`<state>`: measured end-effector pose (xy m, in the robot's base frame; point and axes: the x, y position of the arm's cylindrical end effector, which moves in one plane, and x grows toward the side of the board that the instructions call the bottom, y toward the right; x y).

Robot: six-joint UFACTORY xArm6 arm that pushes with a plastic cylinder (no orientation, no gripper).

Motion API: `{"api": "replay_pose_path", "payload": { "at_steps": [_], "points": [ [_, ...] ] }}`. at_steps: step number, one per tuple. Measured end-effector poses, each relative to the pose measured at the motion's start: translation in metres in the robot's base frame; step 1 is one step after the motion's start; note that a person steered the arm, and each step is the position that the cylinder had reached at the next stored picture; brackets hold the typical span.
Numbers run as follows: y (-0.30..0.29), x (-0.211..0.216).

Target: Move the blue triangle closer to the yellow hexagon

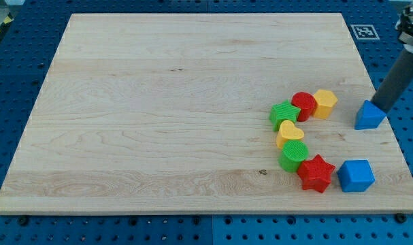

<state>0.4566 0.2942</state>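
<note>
Pale wood-grain counter (158, 102). Ridged plastic blocks cluster near its right edge. The blue triangle (369, 116) sits by that edge, apart from the yellow hexagon (324, 103). My tip (382, 106) touches the triangle's upper right; no pincer is fitted.

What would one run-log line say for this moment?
tip: touching blue triangle, its upper right | yellow hexagon: left of triangle, gap between | push: not finished
</note>
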Motion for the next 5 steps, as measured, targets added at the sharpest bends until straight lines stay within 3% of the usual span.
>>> {"api": "replay_pose_path", "payload": {
  "at_steps": [1,2,5],
  "points": [
    [0.045,0.017],
    [0.046,0.035],
    [-0.017,0.042]
  ]
}}
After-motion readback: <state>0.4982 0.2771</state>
